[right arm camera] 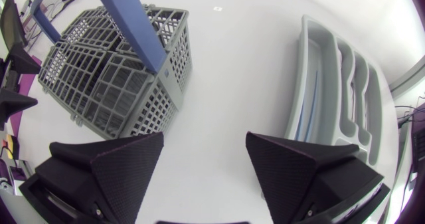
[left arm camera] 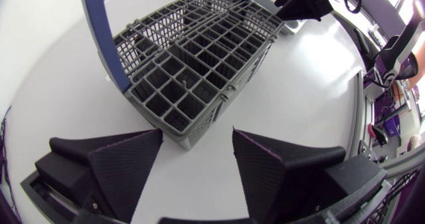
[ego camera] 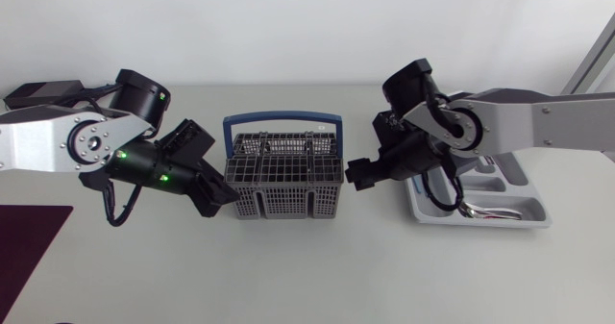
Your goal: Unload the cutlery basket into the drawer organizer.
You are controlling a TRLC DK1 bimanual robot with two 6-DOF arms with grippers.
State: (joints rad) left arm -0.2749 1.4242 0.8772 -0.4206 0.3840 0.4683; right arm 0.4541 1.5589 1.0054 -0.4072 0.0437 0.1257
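Note:
The grey cutlery basket (ego camera: 283, 177) with a blue handle stands in the middle of the table; no cutlery shows in its cells (left arm camera: 192, 58). The grey drawer organizer (ego camera: 524, 209) lies to its right, with some cutlery in its front compartment. My left gripper (ego camera: 219, 172) is open at the basket's left side, the basket's near corner just ahead of its fingers (left arm camera: 196, 164). My right gripper (ego camera: 361, 172) is open between basket and organizer, touching neither. In the right wrist view the right gripper (right arm camera: 202, 171) has the basket (right arm camera: 113, 78) and the organizer (right arm camera: 339, 84) ahead to either side.
A dark purple mat (ego camera: 29, 242) lies at the front left corner. A black device (ego camera: 38, 93) sits at the back left. My right gripper's tip (left arm camera: 302, 4) shows beyond the basket in the left wrist view.

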